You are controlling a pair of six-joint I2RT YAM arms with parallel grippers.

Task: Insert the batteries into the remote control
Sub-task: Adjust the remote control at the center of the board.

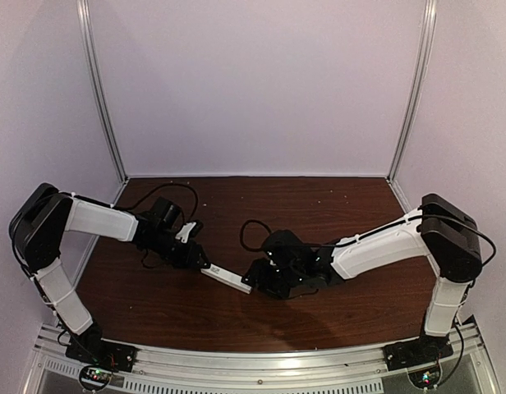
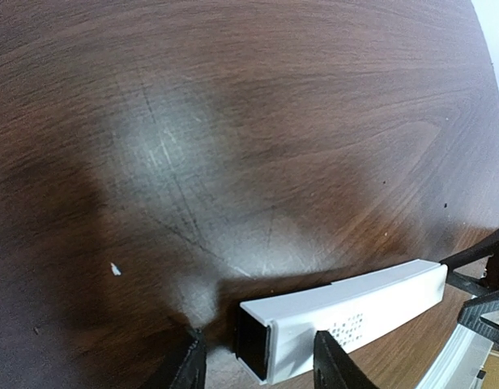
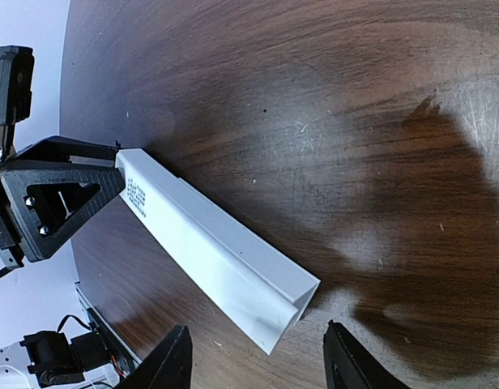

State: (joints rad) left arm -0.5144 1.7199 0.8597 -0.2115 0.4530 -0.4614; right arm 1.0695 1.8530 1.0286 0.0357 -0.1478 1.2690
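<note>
mid-table (image 1: 319,213), white remote (image 1: 227,278) — print unreadable, right pincer (image 3: 258,326) spread astride it, left pincer (image 2: 258,336) — grip unclear

No word, number or brand can be read anywhere. The remote control (image 3: 213,247) carries a small block of print (image 3: 137,194) on its pale side, at the end by the left claw (image 2: 258,365), but it is too fine to make out. A patch of tiny dots (image 2: 347,328) marks its side just beside that claw's fingertip, and these are not letters.
</note>
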